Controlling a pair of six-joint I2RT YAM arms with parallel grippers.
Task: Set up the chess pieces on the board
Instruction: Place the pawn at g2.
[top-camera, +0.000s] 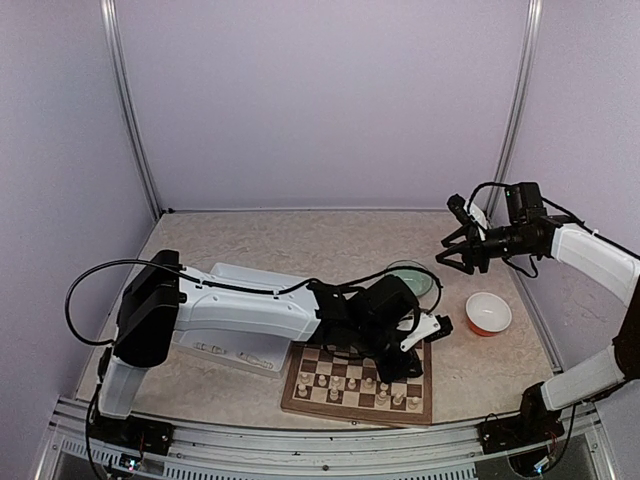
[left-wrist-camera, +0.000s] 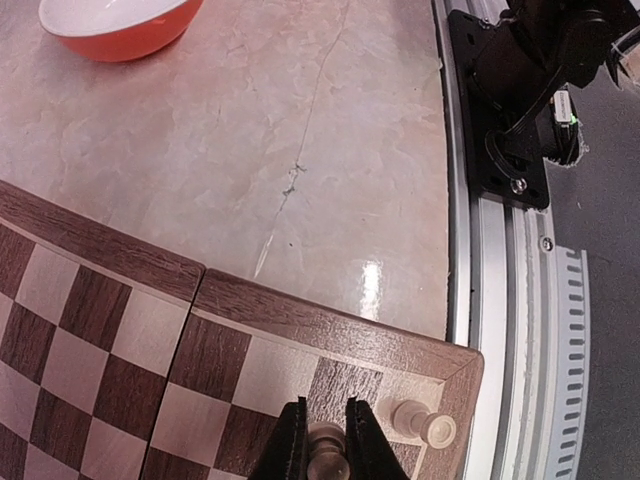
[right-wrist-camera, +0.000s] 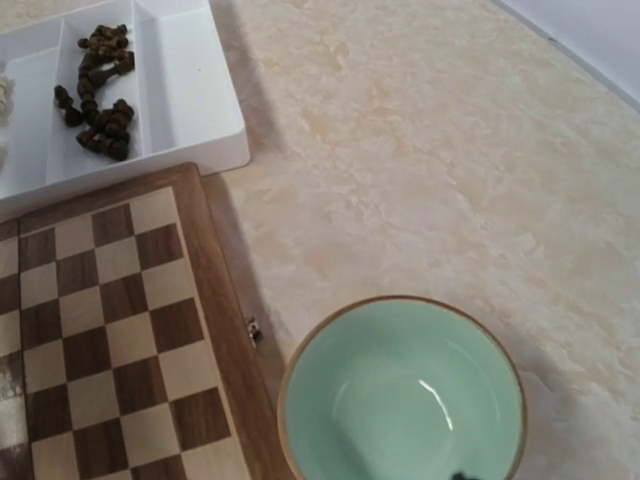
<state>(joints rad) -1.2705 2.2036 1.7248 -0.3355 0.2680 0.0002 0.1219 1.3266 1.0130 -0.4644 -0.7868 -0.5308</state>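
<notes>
A white piece (left-wrist-camera: 325, 445) stands by the board's (top-camera: 330, 398) near right corner, pinched by the left gripper (left-wrist-camera: 326, 425), just beside another one (left-wrist-camera: 421, 423) on the corner square. Dark pieces (right-wrist-camera: 100, 95) lie in the tray (right-wrist-camera: 190, 90) at the board's far left corner. The right gripper (top-camera: 458, 250) hangs spread apart above the bench (top-camera: 300, 245), near the green bowl (right-wrist-camera: 330, 400) and orange bowl (top-camera: 487, 327).

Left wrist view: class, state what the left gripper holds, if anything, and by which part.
A cream-white chess piece, pinched by its sides between the fingertips of the left gripper, near the board's corner. Which piece cannot be told.
</notes>
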